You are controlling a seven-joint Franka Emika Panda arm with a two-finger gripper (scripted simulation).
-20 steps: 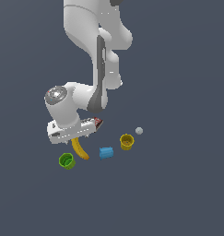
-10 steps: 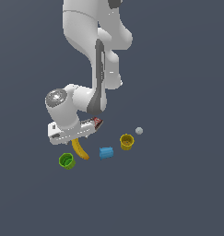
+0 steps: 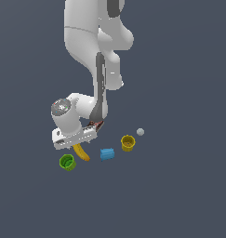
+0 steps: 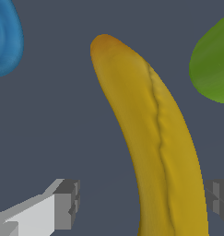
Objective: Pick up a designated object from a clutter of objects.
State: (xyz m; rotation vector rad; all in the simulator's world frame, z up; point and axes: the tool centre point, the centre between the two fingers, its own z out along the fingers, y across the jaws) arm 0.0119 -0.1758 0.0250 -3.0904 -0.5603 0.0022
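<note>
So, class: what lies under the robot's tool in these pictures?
The banana lies on the floor between the open fingers of the tool. In the exterior view the tool covers the banana's upper end; a dark red-brown box barely shows behind it.

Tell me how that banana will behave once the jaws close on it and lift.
The banana looks stiff, so it should probably come up in one piece without drooping. Its rounded, smooth skin may let it twist or slip between the flat jaws of the gripper. It is long and curved, so a grip off its middle would likely tilt it.

Distant exterior view; close wrist view
</note>
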